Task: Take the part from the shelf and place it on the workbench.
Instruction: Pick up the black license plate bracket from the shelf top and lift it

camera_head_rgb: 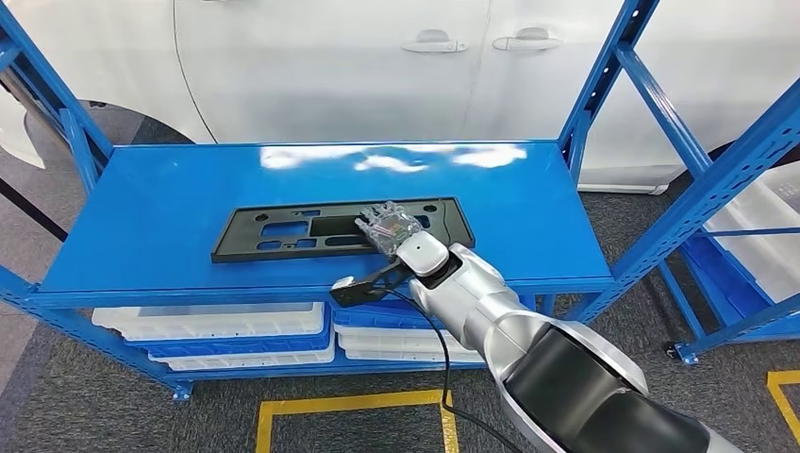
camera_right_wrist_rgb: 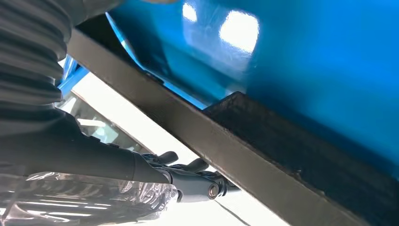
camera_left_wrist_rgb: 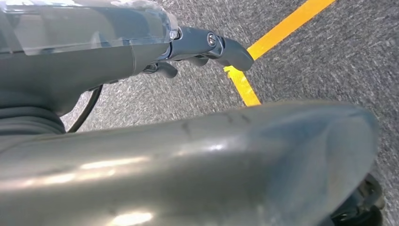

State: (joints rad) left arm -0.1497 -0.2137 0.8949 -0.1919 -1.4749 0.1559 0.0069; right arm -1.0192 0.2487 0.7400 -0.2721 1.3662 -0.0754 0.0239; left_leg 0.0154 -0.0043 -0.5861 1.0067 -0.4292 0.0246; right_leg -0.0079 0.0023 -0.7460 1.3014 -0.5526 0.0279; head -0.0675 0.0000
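Lying on glossy blue shelf [camera_head_rgb: 170, 217] — black part [camera_head_rgb: 283, 231], right hand [camera_head_rgb: 389, 226] open over it, white car [camera_head_rgb: 377, 57] behind.

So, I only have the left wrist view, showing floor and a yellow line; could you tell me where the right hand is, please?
Observer: The right hand is over the black part, toward its right end.
Operator: Is the part off the shelf?
Observer: No, in the head view it lies flat on the blue shelf top.
Operator: Anything underneath?
Observer: White trays sit on the lower level.
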